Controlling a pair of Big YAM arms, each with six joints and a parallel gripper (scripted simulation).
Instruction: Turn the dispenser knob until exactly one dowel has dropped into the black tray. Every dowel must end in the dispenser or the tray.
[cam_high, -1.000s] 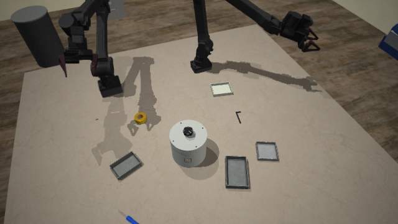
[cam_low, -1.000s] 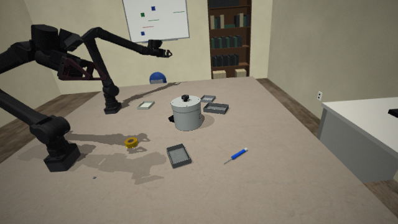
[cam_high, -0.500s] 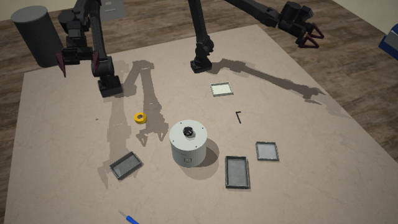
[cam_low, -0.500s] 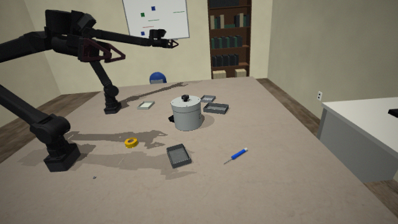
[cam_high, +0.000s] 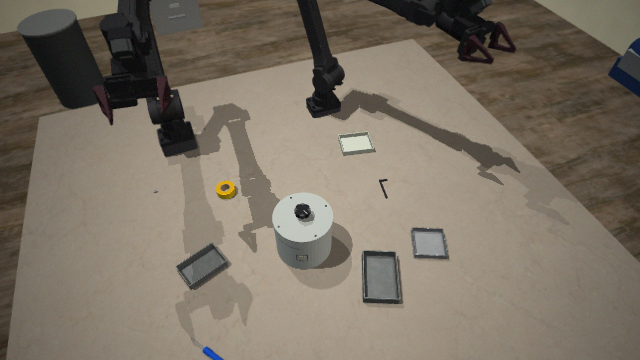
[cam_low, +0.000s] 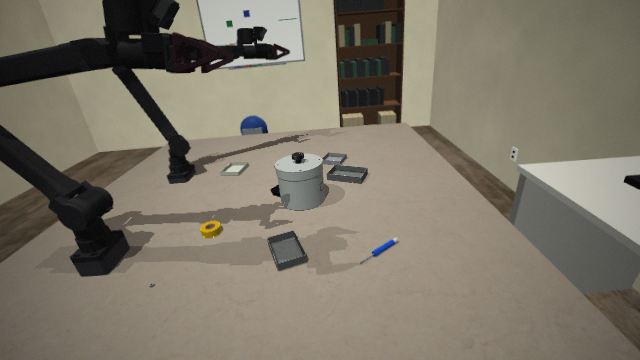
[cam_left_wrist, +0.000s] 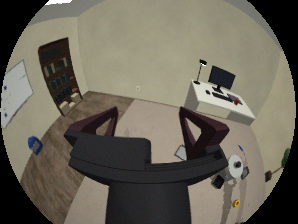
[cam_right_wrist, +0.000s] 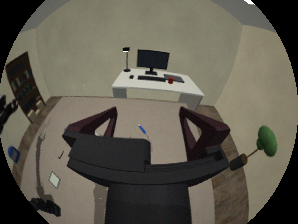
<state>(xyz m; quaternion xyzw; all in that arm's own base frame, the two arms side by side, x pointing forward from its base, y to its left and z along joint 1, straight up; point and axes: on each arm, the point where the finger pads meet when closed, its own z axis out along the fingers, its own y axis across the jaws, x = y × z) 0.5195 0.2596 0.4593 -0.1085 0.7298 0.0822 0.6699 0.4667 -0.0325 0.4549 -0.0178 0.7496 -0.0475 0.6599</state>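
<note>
The white cylindrical dispenser (cam_high: 302, 230) stands mid-table with a black knob (cam_high: 302, 211) on its lid; it also shows in the exterior view (cam_low: 299, 181). A small outlet (cam_high: 301, 258) is low on its far side, facing the arms. No dowel is visible. Three dark-rimmed trays lie flat: one left of it (cam_high: 202, 265), two to its right (cam_high: 382, 276) (cam_high: 429, 243). My left gripper (cam_high: 482, 42) is open and empty, high beyond the table's far right edge. My right gripper (cam_high: 136, 107) is open and empty, high above the far left. Both are far from the knob.
A white tray (cam_high: 356, 143), a black hex key (cam_high: 383, 188), a yellow tape roll (cam_high: 226, 189) and a blue screwdriver (cam_high: 209, 351) lie on the table. The arm bases (cam_high: 176, 137) (cam_high: 323, 106) stand at the far edge. A grey bin (cam_high: 59, 57) stands off the table.
</note>
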